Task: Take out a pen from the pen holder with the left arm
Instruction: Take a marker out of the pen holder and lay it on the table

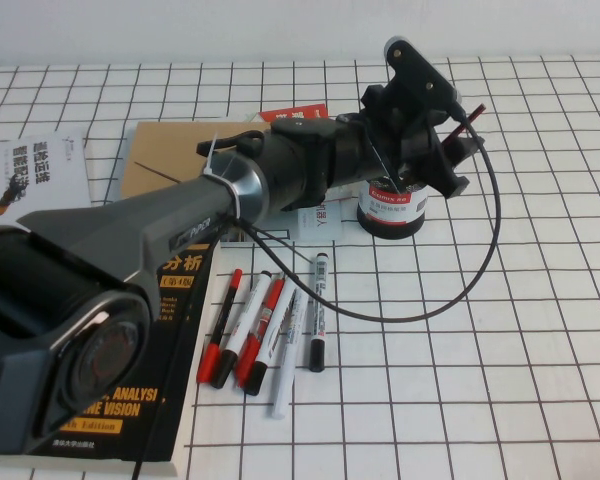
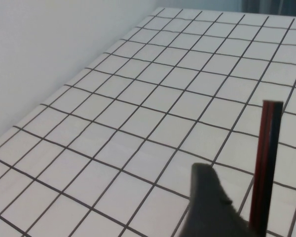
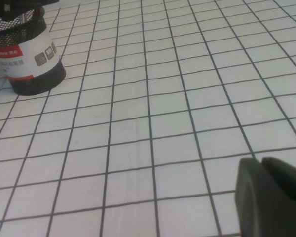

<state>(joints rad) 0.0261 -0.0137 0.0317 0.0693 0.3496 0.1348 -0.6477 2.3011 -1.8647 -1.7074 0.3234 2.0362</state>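
The left gripper [image 1: 440, 150] hangs over the pen holder [image 1: 393, 212], fingers [image 2: 207, 207] apart around a red pen [image 2: 266, 163], so clamping and lifting remain; the right gripper [image 3: 266, 173] sits low, rightward.

A white tabletop [image 1: 500, 380] ruled with a dark grid carries a black book [image 1: 180, 340] with yellow lettering at the near left. A white booklet [image 1: 35, 175] lies farther back on the left, with a brown cardboard sheet [image 1: 165, 150] beside it. Six markers [image 1: 264, 335] lie side by side just right of the book.
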